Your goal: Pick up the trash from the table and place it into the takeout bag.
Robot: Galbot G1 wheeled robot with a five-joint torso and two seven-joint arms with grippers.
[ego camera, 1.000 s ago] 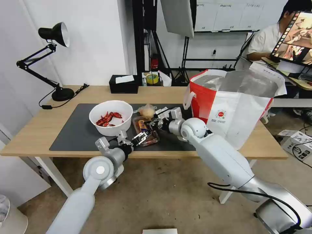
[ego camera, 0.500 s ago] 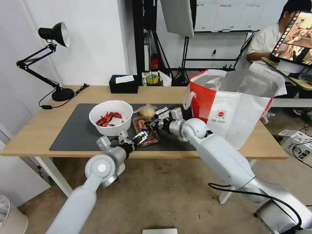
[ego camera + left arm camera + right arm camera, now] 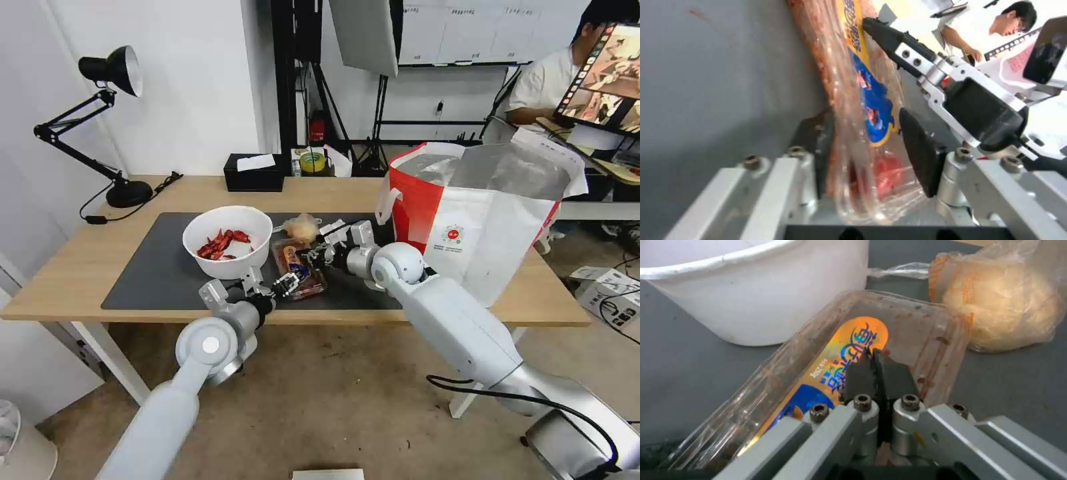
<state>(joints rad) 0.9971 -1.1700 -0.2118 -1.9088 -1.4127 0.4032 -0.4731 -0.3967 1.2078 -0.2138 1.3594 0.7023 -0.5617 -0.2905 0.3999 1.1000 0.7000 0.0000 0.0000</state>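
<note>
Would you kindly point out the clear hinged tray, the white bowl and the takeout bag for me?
clear hinged tray (image 3: 889, 323): right wrist view, on its clear lid above the label.
white bowl (image 3: 230, 265): head view, on its near outer wall.
takeout bag (image 3: 413, 200): head view, on its red side panel.

Clear tray beside white bowl, bag behind, mat

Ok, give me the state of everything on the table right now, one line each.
Clear tray: lid closed, on the mat.
Left gripper: open, straddling the tray's near end.
Right gripper: shut, pressing on the tray's lid.
White bowl: upright, red shells inside.
Small clear bag: lying beside the tray.
Takeout bag: upright, mouth open.
Black tissue box: a tissue sticking out.
</note>
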